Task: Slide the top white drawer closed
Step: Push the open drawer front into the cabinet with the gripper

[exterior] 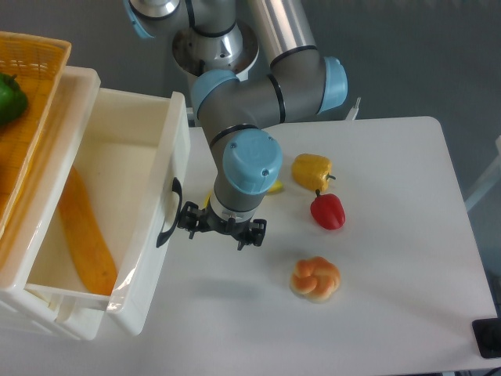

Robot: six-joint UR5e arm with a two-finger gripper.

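Note:
The top white drawer (168, 141) stands pulled out at the left, its front panel facing right with a black curved handle (169, 213). A long orange object lies on its inner floor. My gripper (220, 230) points down just right of the drawer front, its left side touching or nearly touching the handle. Its black fingers (188, 222) are seen from above under the blue wrist; whether they are open or shut does not show. The lower white drawer is hidden under the top one.
An orange wicker basket (35, 70) with a green pepper (9, 98) sits on the cabinet at the far left. On the table lie a yellow pepper (311, 170), a red pepper (328, 211), a bun (315, 278), and a yellow object (274, 186) partly behind the arm.

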